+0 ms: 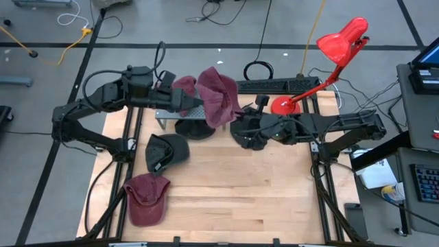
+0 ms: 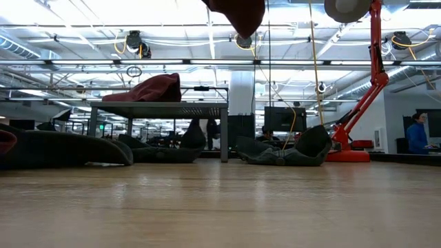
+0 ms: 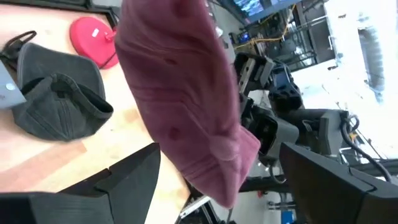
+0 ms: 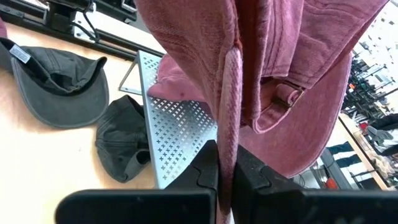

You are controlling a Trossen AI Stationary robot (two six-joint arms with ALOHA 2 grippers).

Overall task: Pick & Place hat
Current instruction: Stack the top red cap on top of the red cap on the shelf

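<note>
Your right pincer (image 4: 227, 177) is clamped on the maroon hat (image 1: 218, 96), held above the perforated metal shelf (image 1: 180, 114). Your left pincer (image 3: 217, 186) gapes wide beside it. Dark caps (image 1: 167, 151) lie under and beside the shelf, and a red lamp (image 1: 322, 65) stands off to the right on the desk (image 1: 240, 192).

From my station I see a red desk lamp (image 1: 328, 58) standing at the far right corner of the wooden table (image 1: 240, 199), its round base beside a black keyboard (image 1: 274, 85) lying along the far edge; yellow and black cables (image 1: 65, 41) trail across the grey floor beyond; a monitor (image 1: 426, 58) sits on a stand to the right; in the low view a person in a blue top (image 2: 416, 134) is at a desk in the room behind.
</note>
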